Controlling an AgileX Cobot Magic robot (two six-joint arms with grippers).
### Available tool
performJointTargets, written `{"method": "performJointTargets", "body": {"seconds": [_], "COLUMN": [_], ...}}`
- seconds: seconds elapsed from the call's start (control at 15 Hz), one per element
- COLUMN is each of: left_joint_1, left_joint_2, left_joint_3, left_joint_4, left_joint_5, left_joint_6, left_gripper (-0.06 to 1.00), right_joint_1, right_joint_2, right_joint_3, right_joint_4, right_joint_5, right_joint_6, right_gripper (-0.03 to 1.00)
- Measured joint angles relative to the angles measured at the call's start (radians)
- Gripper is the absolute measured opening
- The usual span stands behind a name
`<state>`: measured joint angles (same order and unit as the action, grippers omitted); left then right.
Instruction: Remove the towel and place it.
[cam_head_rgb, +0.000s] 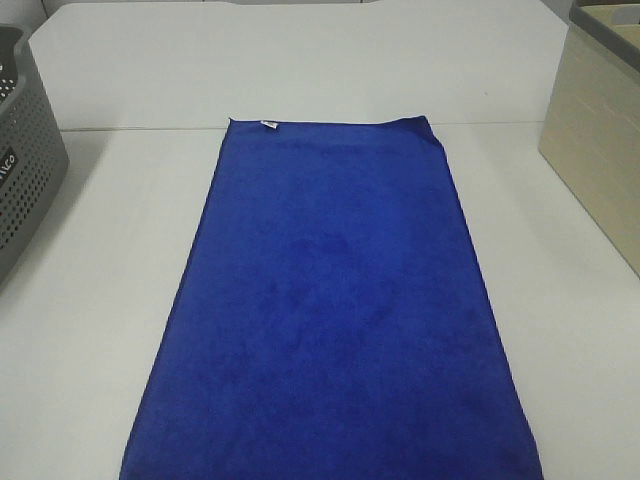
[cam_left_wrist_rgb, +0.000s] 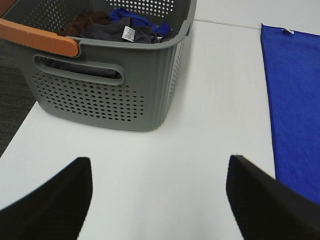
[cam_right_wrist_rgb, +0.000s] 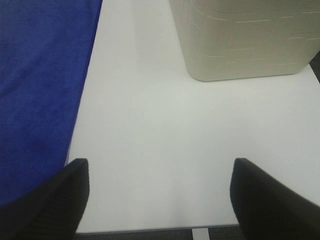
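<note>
You see the towel (cam_head_rgb: 335, 310) spread flat down the middle of the counter (cam_head_rgb: 95, 300), its near end cut off by the frame, its small white tag (cam_head_rgb: 268, 124) at the far short edge. The grey basket (cam_left_wrist_rgb: 110, 85) at the counter's left edge is only partly in view; crumpled clothes (cam_left_wrist_rgb: 125, 27) inside are hard to sort out. The beige basket (cam_right_wrist_rgb: 245, 40) at the right edge shows just its wall. The left pincer (cam_left_wrist_rgb: 160, 200) and right pincer (cam_right_wrist_rgb: 160, 200) both stand apart, holding nothing, with only their dark fingertips visible.
</note>
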<state>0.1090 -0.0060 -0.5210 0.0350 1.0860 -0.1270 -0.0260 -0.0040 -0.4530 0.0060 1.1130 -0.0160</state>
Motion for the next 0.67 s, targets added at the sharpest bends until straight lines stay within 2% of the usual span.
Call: {"method": "performJointTargets", "body": {"seconds": [0.67], "left_joint_1": [0.0], "left_joint_2": [0.0], "left_joint_3": [0.0], "left_joint_4": [0.0], "left_joint_5": [0.0], "left_joint_6": [0.0], "left_gripper": [0.7], "right_joint_1": [0.0], "right_joint_2": [0.0], "right_joint_3": [0.0], "right_joint_4": [0.0], "right_joint_5": [0.0], "right_joint_6": [0.0], "right_gripper": [0.73]}}
